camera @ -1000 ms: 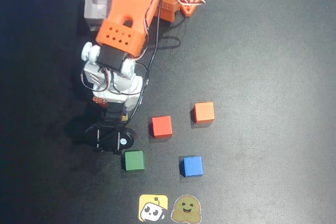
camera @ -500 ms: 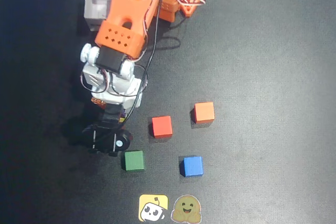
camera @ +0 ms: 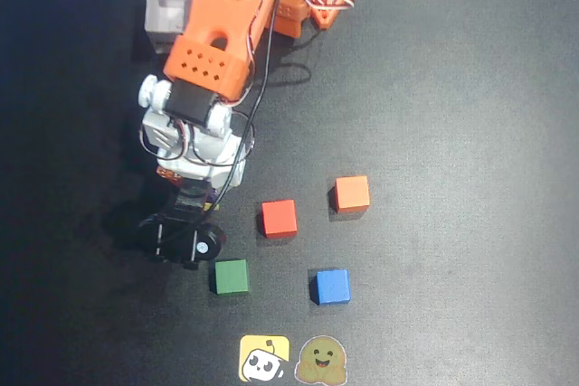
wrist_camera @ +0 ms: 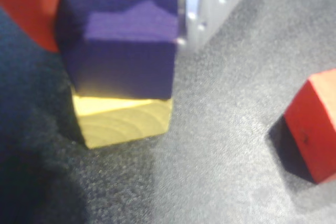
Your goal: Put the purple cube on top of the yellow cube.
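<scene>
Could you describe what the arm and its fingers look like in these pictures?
In the overhead view the arm has orange printed links, one block dotted with small holes, then a white wrist section with black servo bodies. Thin black and red cables run alongside it. The wrist camera is black with a round white mark. In the wrist view, a pale grey finger with small screws shows.

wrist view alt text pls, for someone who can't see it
A purple cube sits directly above a yellow cube on a dark mat, apparently resting on it. A pale gripper finger stands beside the purple cube, and a red cube lies at the right edge.
</scene>
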`<state>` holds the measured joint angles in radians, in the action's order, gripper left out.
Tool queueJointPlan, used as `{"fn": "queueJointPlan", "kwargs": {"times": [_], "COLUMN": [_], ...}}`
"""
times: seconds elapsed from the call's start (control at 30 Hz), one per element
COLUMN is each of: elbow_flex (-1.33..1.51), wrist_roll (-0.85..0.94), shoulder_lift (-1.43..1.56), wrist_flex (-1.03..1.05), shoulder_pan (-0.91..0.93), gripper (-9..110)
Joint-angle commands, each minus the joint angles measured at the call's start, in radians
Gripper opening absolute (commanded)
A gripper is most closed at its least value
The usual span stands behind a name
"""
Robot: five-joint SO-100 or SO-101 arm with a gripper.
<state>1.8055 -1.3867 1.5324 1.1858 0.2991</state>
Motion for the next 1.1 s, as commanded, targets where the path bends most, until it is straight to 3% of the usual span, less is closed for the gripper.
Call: {"fn": "queueJointPlan", "kwargs": {"times": [0.0, 0.37, 1.07], "elbow_flex": [-0.061, -0.066, -0.054], "wrist_roll": [-0.011, -0.015, -0.044], "shoulder_lift": [0.015, 0.02, 0.141], "wrist_flex": [-0.005, -0.006, 0.037], "shoulder_pan": [-0.002, -0.002, -0.02], "gripper": [14, 26, 26]}}
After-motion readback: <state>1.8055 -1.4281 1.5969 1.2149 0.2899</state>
